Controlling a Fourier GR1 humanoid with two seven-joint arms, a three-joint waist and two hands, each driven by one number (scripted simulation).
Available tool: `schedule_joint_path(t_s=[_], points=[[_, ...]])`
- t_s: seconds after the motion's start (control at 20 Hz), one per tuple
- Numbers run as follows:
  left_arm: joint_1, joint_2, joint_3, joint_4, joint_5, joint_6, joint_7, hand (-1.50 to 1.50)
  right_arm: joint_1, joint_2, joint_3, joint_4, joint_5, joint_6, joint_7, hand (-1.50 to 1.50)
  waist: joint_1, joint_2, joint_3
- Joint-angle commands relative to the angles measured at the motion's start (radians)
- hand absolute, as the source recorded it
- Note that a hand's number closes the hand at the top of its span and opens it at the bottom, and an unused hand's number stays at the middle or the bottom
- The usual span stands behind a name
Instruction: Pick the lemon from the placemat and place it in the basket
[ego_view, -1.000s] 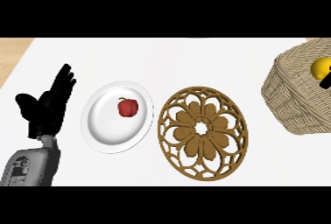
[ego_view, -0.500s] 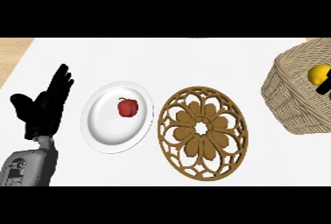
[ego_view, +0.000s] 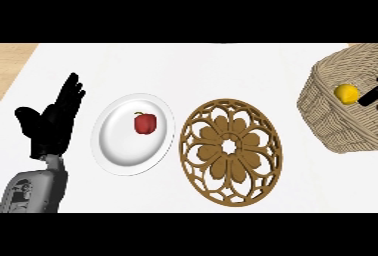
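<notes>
Two hands: left hand (ego_view: 52, 125) at 9 o'clock of the view, right hand (ego_view: 369, 99) at 3 o'clock, mostly cut off by the edge.
Left hand state: released, fingers straight and pointing up, resting over the desk's left side; it sits where it sat half a second ago.
Desk (ego_view: 184, 65): plain white top; a tan strip (ego_view: 15, 57) shows past its edge at 10 o'clock.
Plate (ego_view: 118, 150): white, at 9 o'clock of the placemat, just beside it; a small red fruit (ego_view: 145, 123) lies on it, unmoved.
Placemat (ego_view: 231, 150): round, carved brown openwork, flat at the middle of the desk, with nothing on it.
Basket (ego_view: 325, 120): woven wicker, at 2 o'clock of the placemat, partly cut by the right edge.
Lemon (ego_view: 345, 92): inside the basket, against the inner weave; it is lower and further toward 9 o'clock than half a second ago.
Lemon's axis: it looks nearly round from above, so its long axis and where its tip points cannot be told.
Right hand state: a black part lies just at 3 o'clock of the lemon; whether it grasps or has let go cannot be told.
</notes>
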Motion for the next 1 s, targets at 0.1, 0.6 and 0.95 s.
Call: schedule_joint_path(t_s=[0.1,0.6,0.95], points=[[0.042,-0.003,-0.003,-0.023,0.011,-0.016,-0.009,0.0,0.007,0.007,-0.072,-0.078,-0.066,-0.171,-0.03,-1.5,-0.005,-0.006,-0.001],[0.042,0.031,0.047,0.031,0.027,-0.027,-0.037,0.0,0.061,-0.039,-0.264,-0.221,-0.265,-0.333,-0.098,-1.5,-0.052,-0.022,-0.003],[0.029,0.049,0.088,0.065,0.023,0.001,-0.048,0.0,0.246,0.01,-0.359,-0.438,-0.423,-0.351,-0.149,-1.5,-0.086,-0.035,-0.005]])
